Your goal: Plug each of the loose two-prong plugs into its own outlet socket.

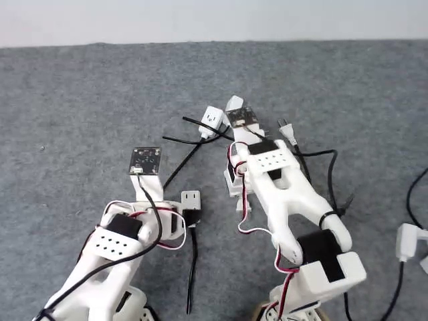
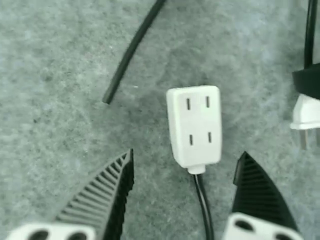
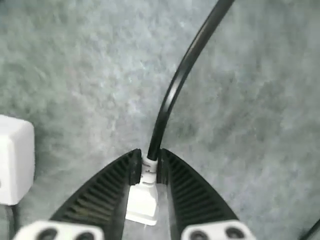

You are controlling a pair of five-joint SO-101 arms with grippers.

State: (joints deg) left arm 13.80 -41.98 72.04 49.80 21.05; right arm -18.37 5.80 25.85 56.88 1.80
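grey carpet (image 1: pixel 80 100) lies under everything from high up. my right claw (image 1: pixel 235 105) is out by a white socket block (image 1: pixel 212 120), and a loose plug (image 1: pixel 286 128) with two prongs lies just beside that arm. no plug is in a socket yet, i think, so all the plugging is left.

from my left wrist, my left claw (image 2: pixel 186 159) is spread wide over the cord end of the near socket (image 2: pixel 194 125). it is white, with four thin empty slots and a black cord (image 2: pixel 202 200). the plug (image 2: pixel 305 117) in my right claw is near it.

from my right wrist, my right claw (image 3: pixel 147 160) squeezes a white plug (image 3: pixel 144 200) where its black wire (image 3: pixel 185 70) starts.
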